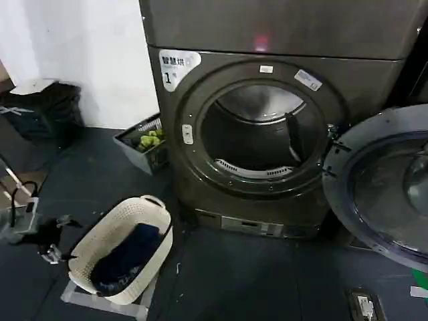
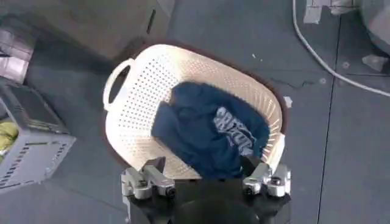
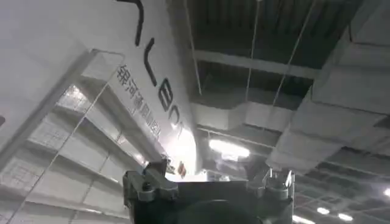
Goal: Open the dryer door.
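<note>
Dryer: the big dark grey front-loading dryer [image 1: 267, 134] stands in the middle of the head view, with a white label marked "1" [image 1: 177, 67] at its upper left corner and a red indicator light [image 1: 261, 43] glowing on the panel above.
Dryer door: the large round dryer door with its wide rim and dark glass centre [image 1: 384, 184] is swung fully open to the right of the machine, grey inner face towards the camera, hinged at the right side of the opening.
Drum: the steel drum [image 1: 257, 130] is exposed through the round opening.
Left end effector: the left end effector [image 2: 206, 180] hangs over the cream perforated plastic laundry basket [image 2: 140, 97], fingers spread wide, gripping nothing.
Left wrist view alone: a dark blue garment with pale lettering [image 2: 213, 131] lies in the basket, and a white cable [image 2: 329, 67] runs across the dark floor [image 2: 353, 152].
Right end effector: the right end effector [image 3: 208, 181] points up at a ceiling with lights; its fingers stand wide apart, empty.
Head view alone: the basket sits on the floor left of the dryer, beside a grey crate holding green things [image 1: 147, 142] against the white wall [image 1: 87, 60].
In the way: the basket sits low and left of the drum opening.
</note>
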{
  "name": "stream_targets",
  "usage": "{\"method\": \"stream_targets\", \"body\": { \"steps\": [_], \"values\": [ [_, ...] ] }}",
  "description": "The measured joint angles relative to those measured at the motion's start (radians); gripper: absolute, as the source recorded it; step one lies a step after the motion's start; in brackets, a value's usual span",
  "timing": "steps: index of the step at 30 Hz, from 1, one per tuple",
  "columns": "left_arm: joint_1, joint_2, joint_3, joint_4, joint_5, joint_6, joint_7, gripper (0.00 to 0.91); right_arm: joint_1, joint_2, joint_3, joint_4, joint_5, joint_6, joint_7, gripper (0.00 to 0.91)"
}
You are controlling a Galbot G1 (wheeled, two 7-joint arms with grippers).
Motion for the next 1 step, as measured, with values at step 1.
{"method": "stream_targets", "body": {
  "steps": [1],
  "values": [
    [0.000,0.000,0.000,0.000,0.000,-0.001,0.000,0.907,0.000,0.001,-0.001,0.001,0.000,0.000,0.000,0.907]
  ]
}}
